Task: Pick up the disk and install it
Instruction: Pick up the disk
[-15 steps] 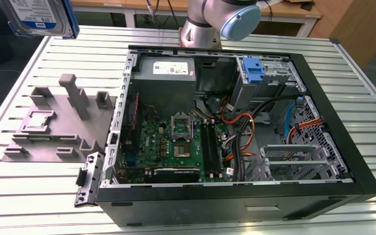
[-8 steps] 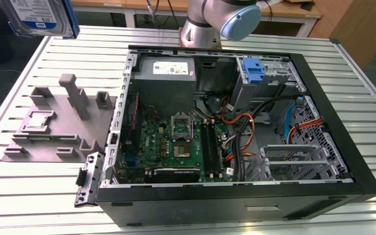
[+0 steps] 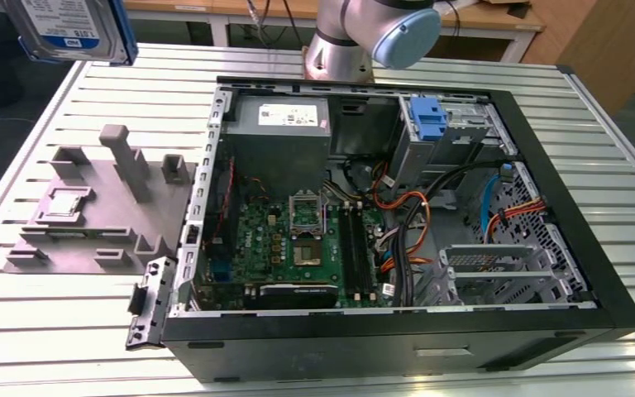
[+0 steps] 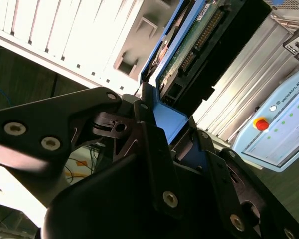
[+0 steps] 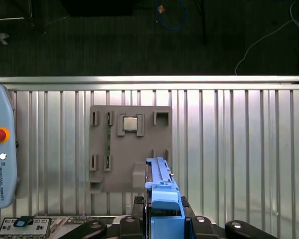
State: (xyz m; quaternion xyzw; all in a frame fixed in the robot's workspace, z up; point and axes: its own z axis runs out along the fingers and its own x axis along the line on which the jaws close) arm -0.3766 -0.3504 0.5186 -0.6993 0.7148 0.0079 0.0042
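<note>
The disk [image 3: 69, 29] is hanging in the air over the grey tray [image 3: 97, 217], its long axis level below the gripper [image 4: 170, 122]. The gripper is pinching the disk's blue frame at the upper edge. The open computer case [image 3: 406, 351] is lying well apart, toward the exterior view's right.

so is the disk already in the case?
No: the gripper holds the disk in the air at the exterior view's upper left, outside the computer case.

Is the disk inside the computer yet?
Out. The claw grips the disk up in the air, away from the open computer.
</note>
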